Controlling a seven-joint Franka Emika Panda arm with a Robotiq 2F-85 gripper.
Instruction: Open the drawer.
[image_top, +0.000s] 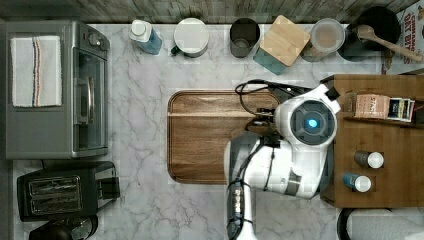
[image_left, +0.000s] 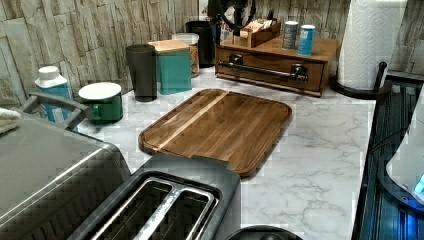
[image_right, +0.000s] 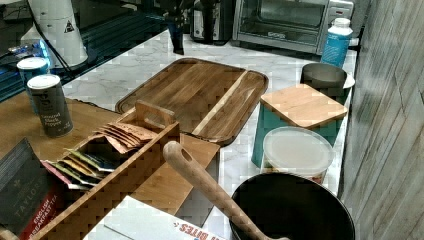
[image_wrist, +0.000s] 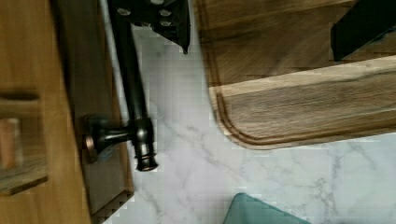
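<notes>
A: What does the drawer look like?

B: It is a wide, shallow front of medium-brown wood, set low in a wooden box that stands on the marble worktop. A long black bar handle runs across it on two black mounts, each bar end finishing in a small knob. In the left view the front sits flush with the box.

A: Where does it sit, and which way does it face?

B: The box is at the top view's right, just beside the cutting board with a strip of marble between them. The front faces the board. Its long axis, and the handle's, runs parallel to the board's near edge, up and down in the top view.

A: And the pincer?

B: In the wrist view the pincer is wide open. One dark finger appears near the handle but is much higher up, not touching it; the other hangs over the board. It grips nothing.

A: What is on top of the box?

B: Two small tins and a tray of tea packets.
</notes>
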